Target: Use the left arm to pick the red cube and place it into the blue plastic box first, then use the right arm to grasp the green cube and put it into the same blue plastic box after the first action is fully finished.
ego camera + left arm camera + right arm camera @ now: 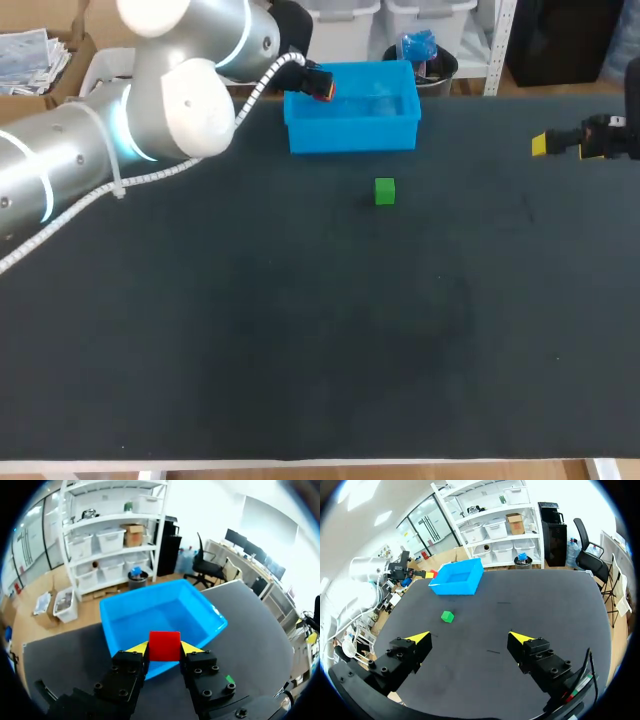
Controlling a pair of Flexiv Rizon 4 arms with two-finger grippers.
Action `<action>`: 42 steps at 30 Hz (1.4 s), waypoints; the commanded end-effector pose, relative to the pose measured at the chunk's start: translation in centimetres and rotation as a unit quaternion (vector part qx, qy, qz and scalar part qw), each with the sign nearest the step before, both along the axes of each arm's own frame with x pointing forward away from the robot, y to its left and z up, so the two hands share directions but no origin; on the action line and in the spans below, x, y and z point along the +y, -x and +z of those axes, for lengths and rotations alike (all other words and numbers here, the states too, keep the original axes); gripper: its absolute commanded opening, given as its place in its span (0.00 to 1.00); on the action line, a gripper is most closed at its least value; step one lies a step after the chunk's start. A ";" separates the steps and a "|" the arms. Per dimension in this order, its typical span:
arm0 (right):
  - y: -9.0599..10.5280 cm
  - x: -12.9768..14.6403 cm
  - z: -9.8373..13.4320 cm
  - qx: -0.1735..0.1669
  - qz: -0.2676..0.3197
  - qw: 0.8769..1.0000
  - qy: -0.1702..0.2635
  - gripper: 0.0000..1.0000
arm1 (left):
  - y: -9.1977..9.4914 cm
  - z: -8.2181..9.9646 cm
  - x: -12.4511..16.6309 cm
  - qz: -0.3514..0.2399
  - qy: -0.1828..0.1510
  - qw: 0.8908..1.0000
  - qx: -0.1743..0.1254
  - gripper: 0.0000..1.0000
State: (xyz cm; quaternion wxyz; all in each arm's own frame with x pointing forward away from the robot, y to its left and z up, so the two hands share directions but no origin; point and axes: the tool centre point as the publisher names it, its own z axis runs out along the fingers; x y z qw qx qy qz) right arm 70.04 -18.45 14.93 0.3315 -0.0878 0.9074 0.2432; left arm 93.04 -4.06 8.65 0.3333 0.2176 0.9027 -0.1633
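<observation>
Left tool (318, 84) clamped on the red cube (164, 645), hanging at the left rim of the blue plastic box (352, 135), mid far edge of the tabletop (300, 340). Risk: released here, the cube likely clips the wall and bounces out. Cube sits square in the fingers, no long axis; box's long side runs along the far edge. Green cube (385, 191) just in front of it. Right tool (470, 639) wide, empty, by the right edge.

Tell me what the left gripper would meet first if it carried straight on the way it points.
Probably the blue plastic box: the left gripper, shut on the red cube, points over the near rim into its inside. Whether floor or far wall comes first is unclear.
</observation>
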 end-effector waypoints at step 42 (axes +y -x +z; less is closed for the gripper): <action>0.0 0.0 0.0 0.000 0.001 1.000 0.000 1.00 | -1.8 -2.0 -0.6 0.030 -0.053 0.997 0.037 1.00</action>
